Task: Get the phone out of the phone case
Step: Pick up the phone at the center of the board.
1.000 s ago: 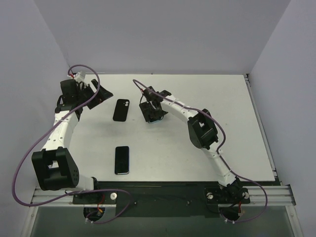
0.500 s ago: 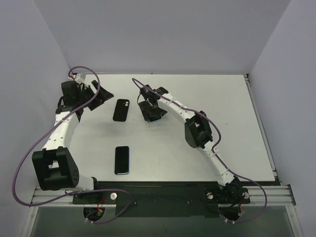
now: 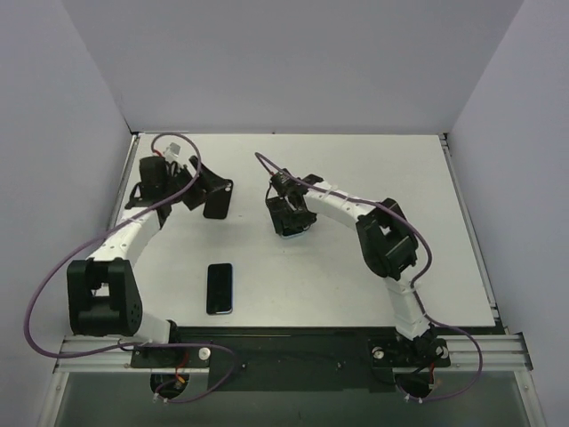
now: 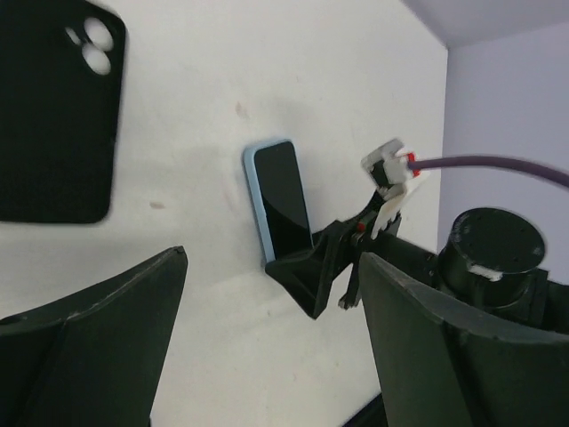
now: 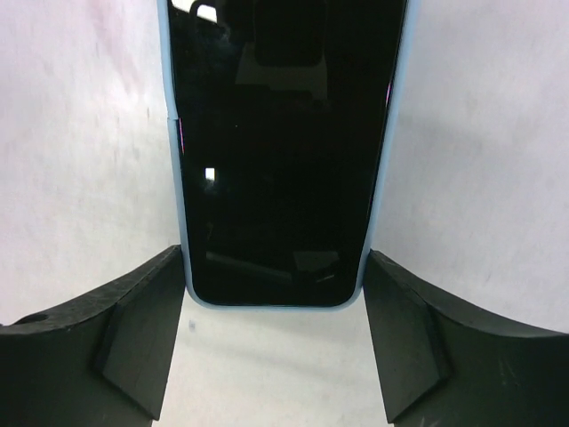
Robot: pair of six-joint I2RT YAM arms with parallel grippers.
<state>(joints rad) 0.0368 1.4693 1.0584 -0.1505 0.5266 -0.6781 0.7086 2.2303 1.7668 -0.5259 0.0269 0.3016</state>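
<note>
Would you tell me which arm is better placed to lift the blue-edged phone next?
Right. The right gripper has closed on the end of the phone. The left gripper, open, sits by the black case, farther from that phone.

You're looking past your left tool (image 4: 271, 267), its fingers standing well apart over the white surface (image 4: 222, 71). A black case (image 4: 53, 116) is lying top left. The blue-edged phone (image 4: 283, 200) is sitting mid-frame, the right tool (image 4: 316, 271) meeting its lower end.
</note>
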